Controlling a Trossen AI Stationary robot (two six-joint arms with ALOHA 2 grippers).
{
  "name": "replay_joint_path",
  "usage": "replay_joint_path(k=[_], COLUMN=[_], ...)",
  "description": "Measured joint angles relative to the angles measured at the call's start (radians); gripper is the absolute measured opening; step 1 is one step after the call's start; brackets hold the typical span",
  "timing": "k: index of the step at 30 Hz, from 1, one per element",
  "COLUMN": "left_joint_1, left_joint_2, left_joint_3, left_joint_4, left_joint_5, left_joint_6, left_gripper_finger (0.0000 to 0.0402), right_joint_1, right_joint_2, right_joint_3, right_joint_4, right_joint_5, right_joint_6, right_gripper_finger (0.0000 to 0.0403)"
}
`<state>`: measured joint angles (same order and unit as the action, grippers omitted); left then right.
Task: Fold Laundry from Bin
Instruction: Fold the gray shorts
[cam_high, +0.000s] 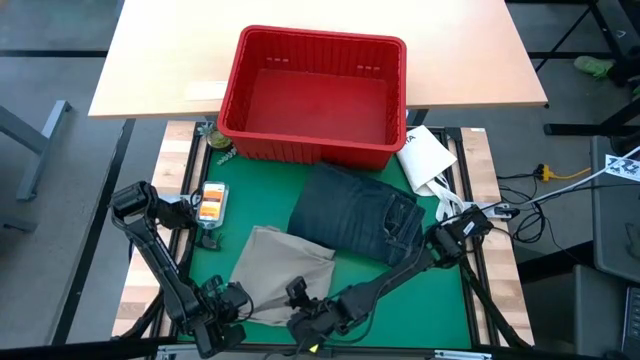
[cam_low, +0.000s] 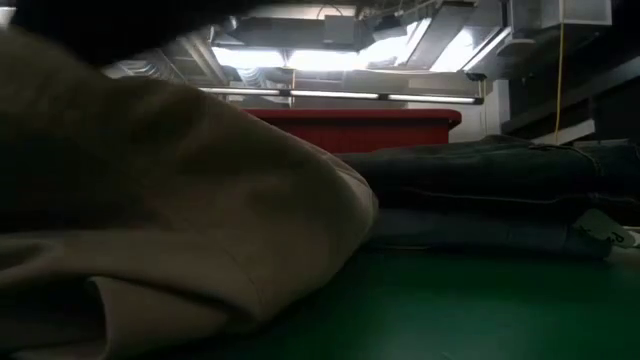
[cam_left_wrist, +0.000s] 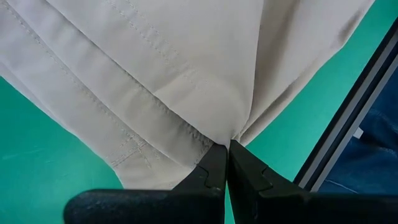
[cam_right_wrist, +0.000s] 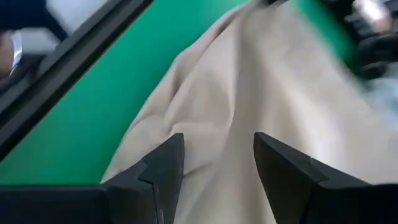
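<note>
- A white paper-like packet (cam_high: 425, 157) lies on the table's right side, just beside the red basket's corner.
- A small orange-and-white device (cam_high: 212, 203) rests at the green mat's (cam_high: 440, 300) left edge.
- A light wooden tabletop (cam_high: 160, 60) sits behind.

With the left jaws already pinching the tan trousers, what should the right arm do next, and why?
Probably close the right gripper on the tan khaki cotton trousers: its jaws stand open over the cloth, while the left gripper is shut on an edge.

Khaki trousers (cam_high: 280, 268) smooth matt stitched cotton cloth; jeans (cam_high: 360, 215) coarse dark denim; bin (cam_high: 315, 95) glossy ribbed red plastic; surface (cam_high: 400, 300) matt green mat.
</note>
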<state>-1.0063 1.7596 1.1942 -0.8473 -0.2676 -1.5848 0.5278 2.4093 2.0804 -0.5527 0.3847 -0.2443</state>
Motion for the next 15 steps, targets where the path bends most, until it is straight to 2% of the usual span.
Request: replay_joint_path(k=[6, 11, 15], left_joint_1=[0.001, 0.0, -0.003], left_joint_2=[0.0, 0.0, 0.0], left_joint_3=[0.0, 0.0, 0.0], left_joint_4=[-0.029, -0.043, -0.042], left_joint_5=[0.072, 0.13, 0.155], left_joint_6=[0.0, 0.0, 0.043], left_gripper_finger=[0.0, 0.0, 0.0], right_joint_1=[0.002, 0.002, 0.002], right_joint_2=[0.021, 0.025, 0.025], right_joint_3=[0.001, 0.0, 0.0], right_joint_4=[-0.1, -0.156, -0.186], right_joint_5=[-0.162, -0.219, -0.22], right_joint_6=[0.002, 0.003, 0.002], right_gripper_finger=[0.0195, 0.0195, 0.0195])
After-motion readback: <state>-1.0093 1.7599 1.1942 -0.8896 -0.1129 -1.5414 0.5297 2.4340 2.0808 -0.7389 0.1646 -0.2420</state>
